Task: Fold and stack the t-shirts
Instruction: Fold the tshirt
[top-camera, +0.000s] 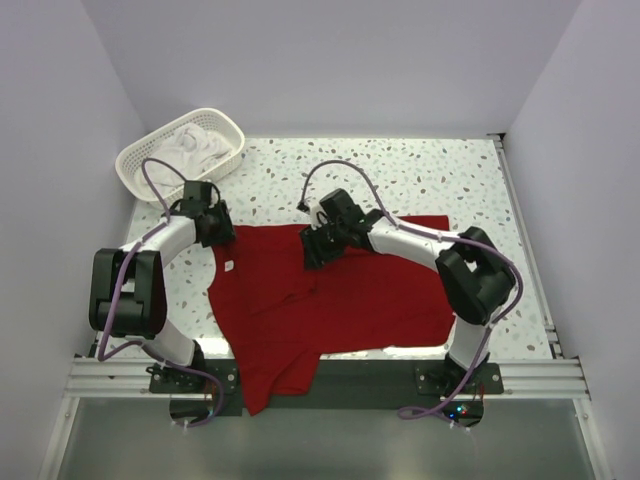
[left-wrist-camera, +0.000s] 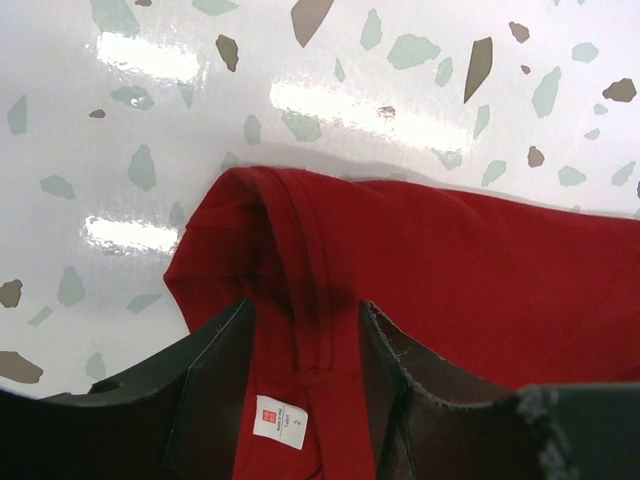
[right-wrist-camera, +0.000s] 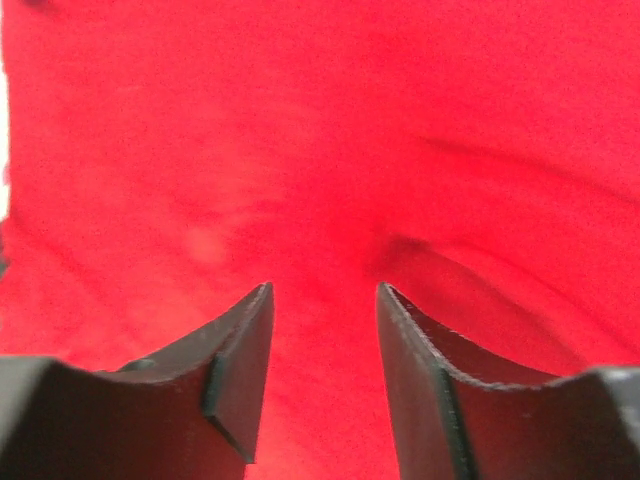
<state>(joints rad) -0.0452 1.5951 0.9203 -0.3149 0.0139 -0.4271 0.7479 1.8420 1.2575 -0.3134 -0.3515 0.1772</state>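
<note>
Red t-shirt (top-camera: 340, 290); basket (top-camera: 128, 168) overhead only.

1. The basket (top-camera: 138, 172) sits in the far left corner of the desk (top-camera: 430, 175), with t-shirts (top-camera: 200, 145) piled in it.
2. A spread t-shirt (top-camera: 350, 295) lies mid-desk; its near left part hangs over the front edge, between the arm bases.
3. The left tool (top-camera: 222, 238) is at that shirt's far left corner, with the neck label (left-wrist-camera: 280, 422) between its parted jaws.
4. The right tool (top-camera: 312, 255), jaws parted, is over the shirt's far middle.
</note>
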